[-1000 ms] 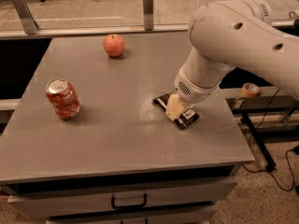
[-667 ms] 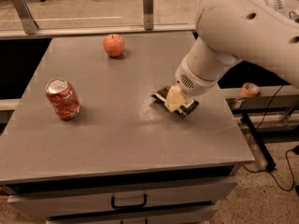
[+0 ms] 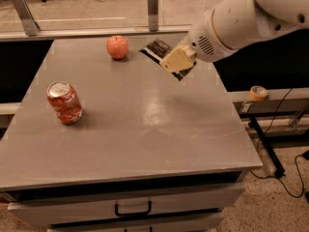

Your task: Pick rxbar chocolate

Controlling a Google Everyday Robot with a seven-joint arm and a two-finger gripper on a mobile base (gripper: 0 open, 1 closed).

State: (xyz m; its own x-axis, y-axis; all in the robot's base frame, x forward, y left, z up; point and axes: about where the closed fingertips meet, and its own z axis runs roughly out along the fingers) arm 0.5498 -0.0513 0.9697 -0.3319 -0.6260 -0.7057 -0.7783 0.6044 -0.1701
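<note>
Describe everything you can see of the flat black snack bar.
The flat black snack bar, thin, in a wrapper with pale lettering, hangs tilted in the beige pincer, which clamps its middle, ends protruding either side. It appears lifted above the far right of the grey table, right of the red apple.

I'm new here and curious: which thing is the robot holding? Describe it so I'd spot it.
Start at the grey table, far right side. Above it the gripper holds the rxbar chocolate: flat, black-wrapped, unlike the round apple and red can.
</note>
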